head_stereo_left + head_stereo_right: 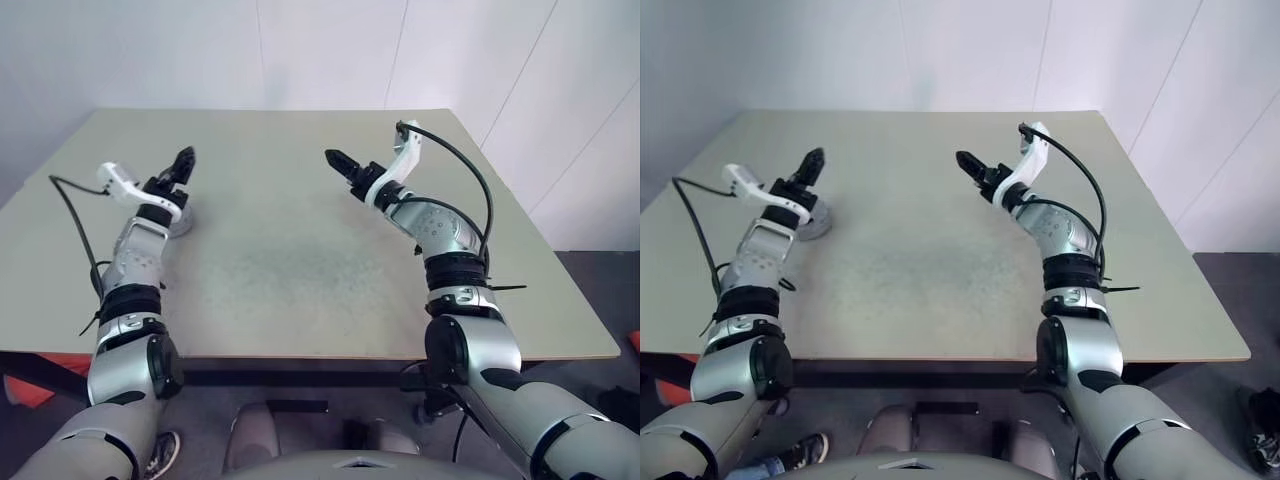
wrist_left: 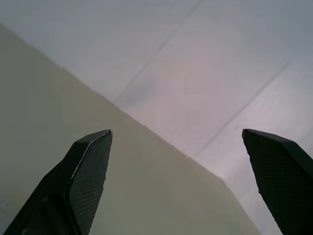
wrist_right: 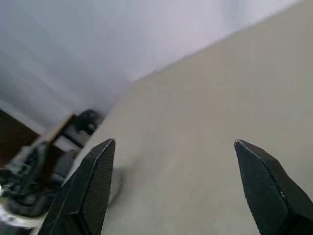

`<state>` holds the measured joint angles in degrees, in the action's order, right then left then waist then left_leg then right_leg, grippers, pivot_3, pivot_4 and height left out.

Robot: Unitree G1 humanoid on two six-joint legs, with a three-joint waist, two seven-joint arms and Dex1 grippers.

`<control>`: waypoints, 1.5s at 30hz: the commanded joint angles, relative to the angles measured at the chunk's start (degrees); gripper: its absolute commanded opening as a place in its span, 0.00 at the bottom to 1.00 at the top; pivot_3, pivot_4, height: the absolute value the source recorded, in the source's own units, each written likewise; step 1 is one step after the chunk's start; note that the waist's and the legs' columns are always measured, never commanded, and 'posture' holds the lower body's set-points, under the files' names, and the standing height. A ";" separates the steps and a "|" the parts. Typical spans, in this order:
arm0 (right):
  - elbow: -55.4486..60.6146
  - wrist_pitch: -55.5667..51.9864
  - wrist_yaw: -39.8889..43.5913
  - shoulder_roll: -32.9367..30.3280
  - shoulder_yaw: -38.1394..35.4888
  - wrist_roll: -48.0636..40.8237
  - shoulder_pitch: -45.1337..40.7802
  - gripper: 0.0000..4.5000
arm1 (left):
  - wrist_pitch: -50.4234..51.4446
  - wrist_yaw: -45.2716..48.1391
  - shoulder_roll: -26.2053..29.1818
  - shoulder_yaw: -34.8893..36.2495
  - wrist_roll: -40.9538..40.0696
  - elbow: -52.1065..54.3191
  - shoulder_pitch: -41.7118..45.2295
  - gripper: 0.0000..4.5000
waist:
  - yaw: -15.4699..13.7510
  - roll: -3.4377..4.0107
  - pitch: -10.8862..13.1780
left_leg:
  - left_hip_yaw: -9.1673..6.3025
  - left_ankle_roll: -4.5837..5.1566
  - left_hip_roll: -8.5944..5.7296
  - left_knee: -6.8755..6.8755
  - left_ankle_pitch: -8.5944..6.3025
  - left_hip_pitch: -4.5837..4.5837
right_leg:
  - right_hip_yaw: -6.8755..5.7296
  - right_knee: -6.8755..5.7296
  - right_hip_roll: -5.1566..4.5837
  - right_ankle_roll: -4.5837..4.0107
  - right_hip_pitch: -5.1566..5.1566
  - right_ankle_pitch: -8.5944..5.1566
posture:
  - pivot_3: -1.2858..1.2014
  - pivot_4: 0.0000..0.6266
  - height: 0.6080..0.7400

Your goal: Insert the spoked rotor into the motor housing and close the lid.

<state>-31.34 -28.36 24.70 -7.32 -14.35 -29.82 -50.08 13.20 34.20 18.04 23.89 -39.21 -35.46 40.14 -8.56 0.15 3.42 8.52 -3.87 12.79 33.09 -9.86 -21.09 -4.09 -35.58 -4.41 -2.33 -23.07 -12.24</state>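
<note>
Lying flat on the table (image 1: 300, 280) near its left edge, a round grey part (image 1: 180, 222), likely the lid, is mostly hidden beneath the left wrist. Above it the left gripper (image 1: 183, 164) hangs wide open and empty. The right gripper (image 1: 338, 160), equally spread, hovers over bare mid-table.

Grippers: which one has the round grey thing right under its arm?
The left gripper. A round grey part peeks out beneath its wrist on the table; the right gripper hovers above bare tabletop.

Head cameras look down over the table (image 1: 300, 250); wrist cameras skim its surface.
</note>
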 commanded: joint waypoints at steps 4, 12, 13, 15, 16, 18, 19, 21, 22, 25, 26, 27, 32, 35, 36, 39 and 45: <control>1.61 14.49 9.52 -11.98 8.16 12.88 5.13 0.97 | 1.57 5.51 -2.14 -15.56 10.36 11.14 -4.72 1.00 | -0.03 -0.03 0.01 | 0.04 0.04 -0.07 0.03 -0.01 0.00 | 0.01 0.00 -0.09 -0.01 0.04 -0.01 | 0.52 0.00 1.00; 5.82 14.03 17.19 -18.70 9.71 14.50 12.86 0.97 | -0.55 6.99 -3.09 -23.17 17.40 17.27 -8.79 1.00 | 1.42 0.05 0.05 | 0.06 0.09 0.00 0.08 0.00 0.01 | 0.05 -0.08 0.02 -0.12 0.00 0.03 | 0.52 0.00 1.00; 6.28 13.84 17.87 -19.32 9.57 14.37 13.45 0.97 | -0.51 7.14 -2.98 -23.41 17.70 17.95 -9.29 1.00 | 1.40 0.05 0.05 | 0.06 0.11 0.00 0.10 -0.01 0.01 | 0.05 -0.07 0.02 -0.12 0.00 0.03 | 0.52 0.00 1.00; 6.72 13.69 18.85 -19.99 9.65 14.26 14.00 0.97 | -0.36 7.52 -2.74 -23.46 17.94 18.81 -10.07 1.00 | 1.43 0.05 0.05 | 0.06 0.14 0.00 0.13 -0.02 0.07 | 0.06 -0.07 0.01 -0.13 0.01 0.03 | 0.52 0.00 1.00; 6.74 13.94 19.43 -20.24 10.01 14.50 14.14 0.97 | -0.22 7.74 -2.61 -23.39 17.93 19.13 -10.47 1.00 | 1.44 0.06 0.05 | 0.06 0.16 0.00 0.14 -0.02 0.07 | 0.07 -0.08 0.01 -0.14 0.03 0.03 | 0.52 0.00 1.00; 6.47 14.78 20.98 -20.53 10.71 14.92 14.28 0.97 | 0.70 8.75 -2.28 -23.47 17.43 20.15 -11.44 1.00 | 1.46 0.06 0.04 | 0.08 0.19 0.01 0.15 -0.02 0.08 | 0.07 -0.09 0.01 -0.18 0.04 0.06 | 0.52 0.00 1.00; 6.54 15.34 22.46 -20.71 11.05 14.87 14.38 0.97 | 1.40 9.49 -2.11 -23.58 16.97 20.95 -11.96 1.00 | 1.46 0.06 0.04 | 0.08 0.21 0.02 0.15 -0.03 0.09 | 0.07 -0.09 0.01 -0.20 0.04 0.06 | 0.52 0.00 1.00; 5.94 16.39 23.66 -20.56 11.05 14.96 13.99 0.97 | 2.18 10.09 -1.84 -23.88 16.98 22.39 -12.81 1.00 | 1.44 0.06 0.04 | 0.08 0.38 0.02 0.18 -0.11 0.13 | 0.06 -0.09 0.01 -0.21 0.04 0.07 | 0.52 0.00 1.00; 5.62 16.54 24.55 -20.51 11.05 14.77 13.61 0.98 | 2.69 10.19 -1.72 -24.06 17.03 23.37 -13.15 1.00 | 1.44 0.06 0.04 | 0.08 0.41 0.02 0.20 -0.12 0.12 | 0.06 -0.09 0.01 -0.22 0.04 0.08 | 0.52 0.00 1.00; 4.00 17.54 23.76 -19.81 11.23 15.95 12.22 0.98 | 3.73 9.70 -1.47 -24.06 17.42 25.02 -13.80 1.00 | 1.44 0.06 0.04 | 0.08 0.45 0.02 0.24 -0.13 0.12 | 0.06 -0.09 0.00 -0.22 0.04 0.08 | 0.52 0.00 1.00; 3.13 17.88 22.76 -19.69 11.82 17.22 11.80 0.98 | 3.67 9.36 -1.28 -24.14 18.01 25.02 -14.10 1.00 | 1.45 0.06 0.04 | 0.08 0.46 0.02 0.24 -0.13 0.12 | 0.06 -0.10 0.00 -0.23 0.04 0.09 | 0.52 0.00 1.00; 3.04 17.82 23.22 -19.58 12.28 17.52 11.87 0.98 | 3.82 8.79 -1.28 -24.08 18.39 24.97 -14.48 1.00 | 1.45 0.07 0.04 | 0.08 0.46 0.02 0.24 -0.13 0.12 | 0.06 -0.10 0.00 -0.24 0.04 0.09 | 0.52 0.00 1.00; 5.75 16.24 24.54 -19.47 12.24 16.68 12.84 0.98 | 6.03 8.07 -1.25 -24.70 18.61 26.30 -15.35 1.00 | 1.45 0.07 0.04 | 0.08 0.47 0.02 0.24 -0.13 0.14 | 0.06 -0.10 0.01 -0.25 0.04 0.09 | 0.52 0.00 1.00; 4.92 16.39 21.79 -19.80 12.50 18.73 12.57 0.98 | 5.65 7.73 -1.59 -25.20 19.45 25.90 -15.28 1.00 | 1.39 0.07 0.04 | 0.08 0.48 0.01 0.24 -0.13 0.13 | 0.06 -0.09 0.00 -0.25 0.04 0.09 | 0.52 0.00 1.00; 5.28 16.00 21.61 -19.88 12.50 18.77 12.92 0.98 | 5.32 7.65 -1.92 -25.39 19.72 25.64 -15.42 1.00 | 1.40 0.07 0.04 | 0.08 0.48 0.01 0.24 -0.13 0.13 | 0.06 -0.09 0.00 -0.25 0.05 0.09 | 0.52 0.00 1.00; 7.99 14.11 22.12 -20.18 12.20 17.84 14.69 0.98 | 4.78 7.10 -2.94 -25.73 20.12 25.76 -16.31 1.00 | 1.39 0.07 0.04 | 0.08 0.48 0.01 0.24 -0.13 0.14 | 0.06 -0.09 0.00 -0.25 0.05 0.09 | 0.52 0.00 1.00; 9.36 13.15 22.17 -20.26 12.56 18.49 15.25 0.98 | 4.02 7.06 -3.65 -25.54 20.27 25.11 -16.63 1.00 | 1.50 0.07 0.04 | 0.08 0.49 0.03 0.23 -0.13 0.13 | 0.06 -0.07 0.01 -0.25 0.05 0.09 | 0.52 0.00 1.00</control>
<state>-24.00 -15.59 47.06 -26.99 -1.44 -11.15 -33.22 18.90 41.15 14.28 -2.25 -19.06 -11.80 22.26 -7.06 0.23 3.45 8.60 -3.38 12.81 33.32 -9.99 -20.94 -4.02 -35.66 -4.40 -2.58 -23.02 -12.14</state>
